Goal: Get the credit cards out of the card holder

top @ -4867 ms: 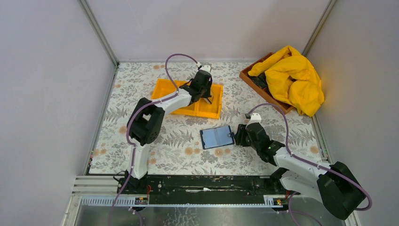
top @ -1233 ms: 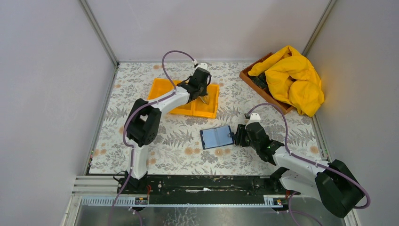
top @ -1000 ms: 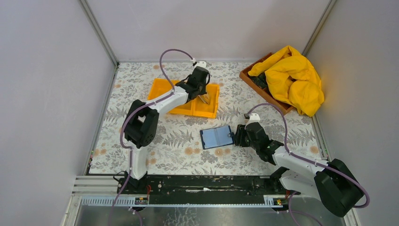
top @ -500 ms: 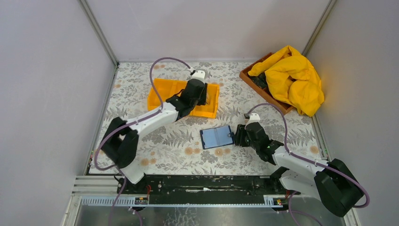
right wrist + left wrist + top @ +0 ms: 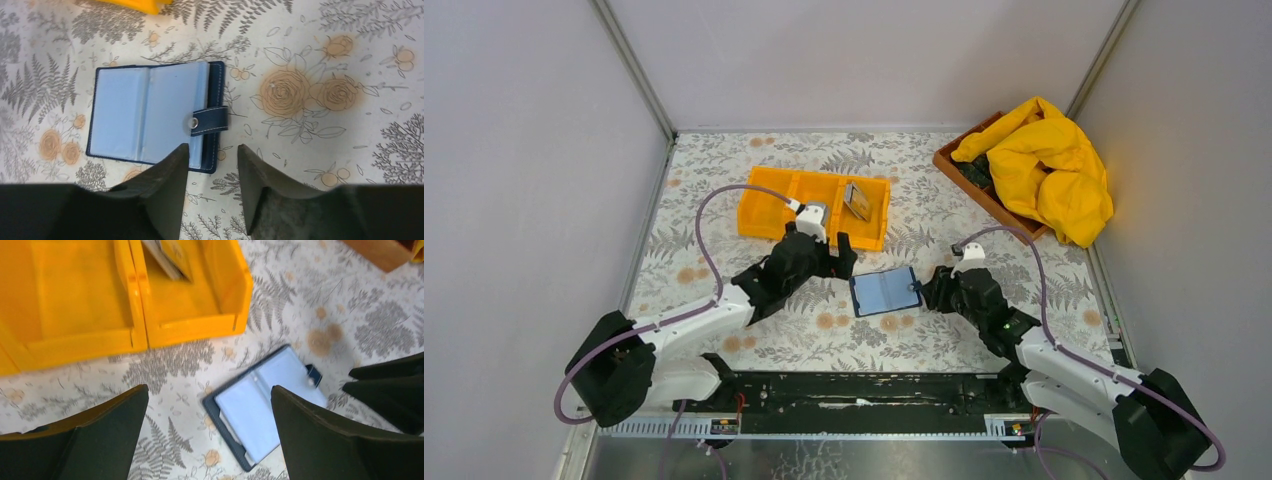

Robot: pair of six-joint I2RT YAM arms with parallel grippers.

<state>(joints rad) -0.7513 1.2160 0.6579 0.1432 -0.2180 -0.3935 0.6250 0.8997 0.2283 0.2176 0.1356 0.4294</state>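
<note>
The card holder [image 5: 885, 291] lies open on the floral cloth, blue lining up, its snap strap [image 5: 210, 121] at the right edge. My left gripper [image 5: 832, 258] hovers just left of it, between it and the orange tray [image 5: 769, 205], wide open and empty. In the left wrist view the card holder [image 5: 260, 410] lies low between the spread fingers of the left gripper [image 5: 209, 388]. Credit cards [image 5: 857, 200] lean in the tray's right compartment. My right gripper [image 5: 213, 148] stands partly open over the right edge of the card holder [image 5: 150, 112], holding nothing.
A wooden box [image 5: 959, 165] with a crumpled yellow cloth [image 5: 1044, 165] stands at the back right. Grey walls close in the sides and back. The tray's front wall [image 5: 190, 325] is close ahead of the left gripper.
My left arm drew back from the tray's right compartment toward the card holder and opened wide, leaving cards in the tray. The right gripper's jaws narrowed a little.
</note>
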